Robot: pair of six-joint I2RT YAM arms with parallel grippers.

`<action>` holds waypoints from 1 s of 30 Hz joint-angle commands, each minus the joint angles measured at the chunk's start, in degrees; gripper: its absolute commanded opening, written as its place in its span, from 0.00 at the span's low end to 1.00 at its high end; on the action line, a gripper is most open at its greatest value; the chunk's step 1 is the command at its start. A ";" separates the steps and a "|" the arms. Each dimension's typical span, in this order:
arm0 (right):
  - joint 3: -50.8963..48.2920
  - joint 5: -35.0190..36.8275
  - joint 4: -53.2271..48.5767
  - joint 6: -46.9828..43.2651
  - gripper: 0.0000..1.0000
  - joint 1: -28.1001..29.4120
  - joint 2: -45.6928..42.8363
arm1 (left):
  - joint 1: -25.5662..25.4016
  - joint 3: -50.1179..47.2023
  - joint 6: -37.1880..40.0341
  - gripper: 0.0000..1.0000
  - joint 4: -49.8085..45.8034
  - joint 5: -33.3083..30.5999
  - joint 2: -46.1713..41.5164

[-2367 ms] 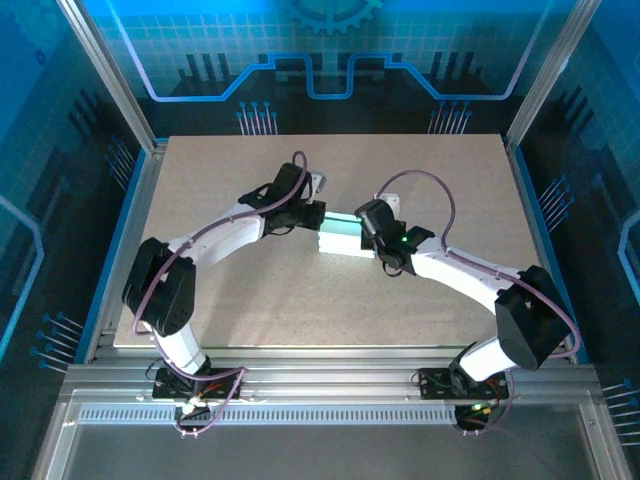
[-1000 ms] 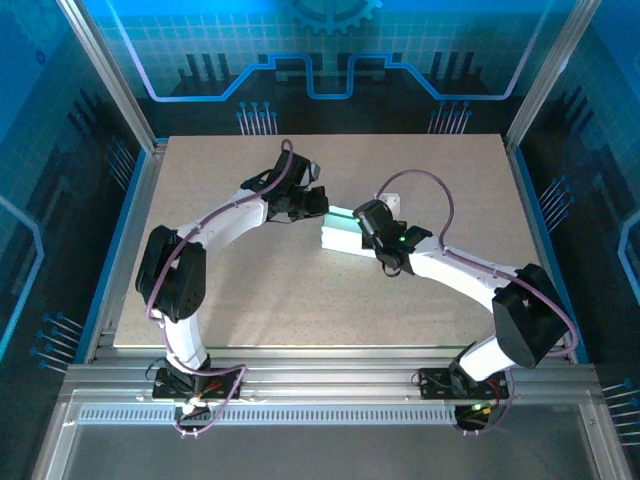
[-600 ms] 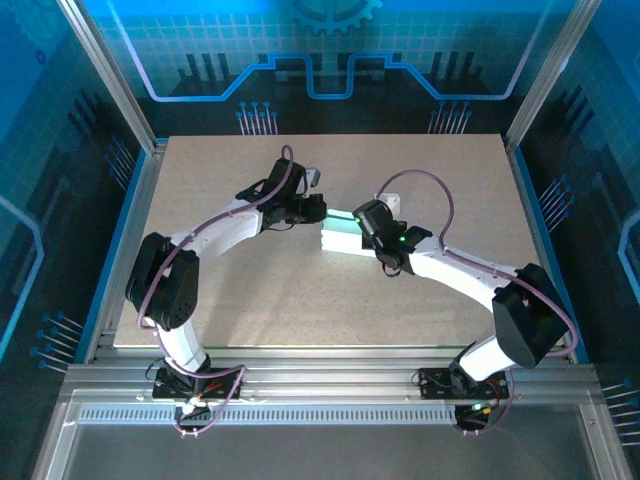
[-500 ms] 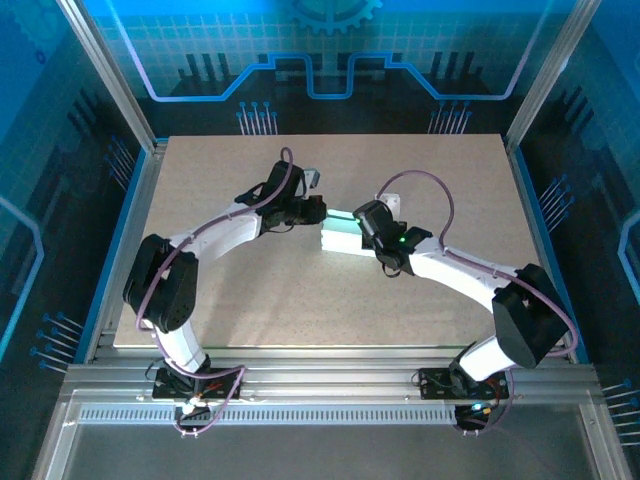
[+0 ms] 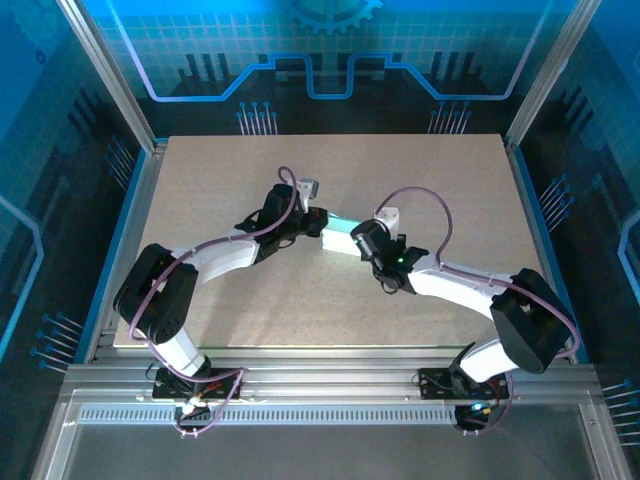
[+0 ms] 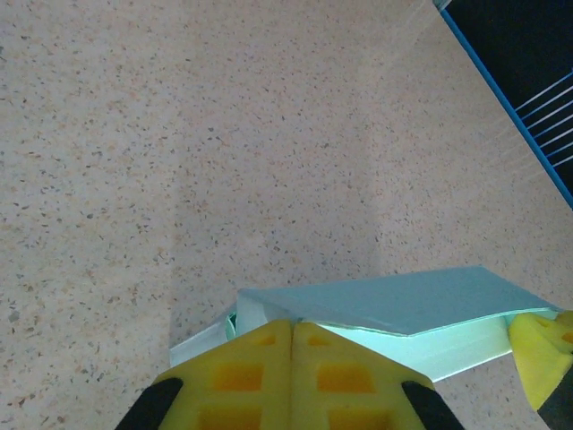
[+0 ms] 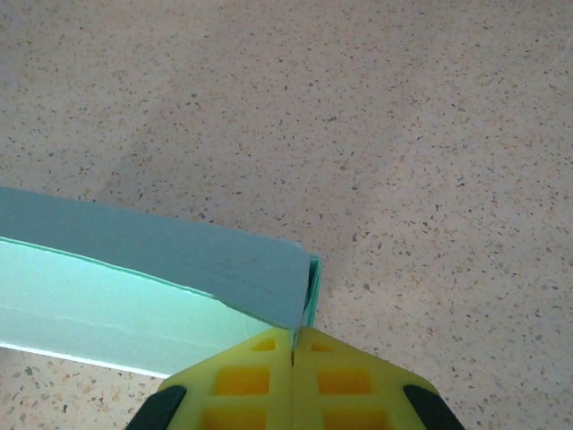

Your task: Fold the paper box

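Two closed end effectors [image 6: 293,327] [image 7: 294,335] seemingly touch the paper box's [image 6: 403,305] opposite ends.

we are looking into a robotics lab cell: a speckled tabletop [image 5: 230,165] is lying beneath the yellow fingers [image 6: 242,376], aluminium rails [image 5: 330,385] are framing it behind them, and blue circuit-printed panels [image 5: 430,40] are walling it ahead.

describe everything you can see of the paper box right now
The paper box is pale mint-blue thin cardboard, part-folded into a long, low shape: a darker top panel tilts over a lighter side wall. It is held up above the speckled table near the middle, between the arms. The shut left gripper meets one end and the shut right gripper the other.
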 commanded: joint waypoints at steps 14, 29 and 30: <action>-6.21 -5.99 4.43 -2.77 0.01 2.41 -0.66 | -5.55 -16.37 9.66 0.00 15.57 0.37 3.01; -7.09 -10.97 2.38 -10.98 0.82 2.32 -12.50 | -5.60 -13.31 12.35 0.00 7.16 -5.52 2.82; -7.15 -11.42 1.98 -11.39 0.84 2.25 -13.94 | -5.74 -13.27 12.38 0.00 7.10 -5.42 2.82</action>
